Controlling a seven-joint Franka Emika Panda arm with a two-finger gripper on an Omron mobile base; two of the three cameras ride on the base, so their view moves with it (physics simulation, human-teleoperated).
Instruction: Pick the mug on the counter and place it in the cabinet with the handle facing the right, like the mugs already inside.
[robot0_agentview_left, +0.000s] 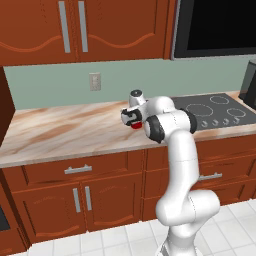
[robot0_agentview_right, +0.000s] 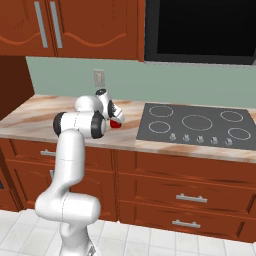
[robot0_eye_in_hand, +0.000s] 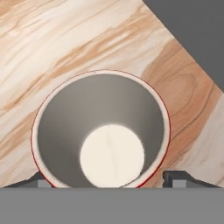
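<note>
Pincer (robot0_eye_in_hand: 105, 177) of mine hangs over the mug (robot0_eye_in_hand: 100, 131) on the counter (robot0_eye_in_hand: 65, 43) — fingertips (robot0_eye_in_hand: 179, 177) at four and eight o'clock, spread, not yet gripping.

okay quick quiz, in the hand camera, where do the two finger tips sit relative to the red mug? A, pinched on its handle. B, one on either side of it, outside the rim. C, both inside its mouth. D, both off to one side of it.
B: in the hand view the mug stands upright on the counter, its open mouth facing the camera, and the gripper has one dark tip outside each side of the rim.
</note>
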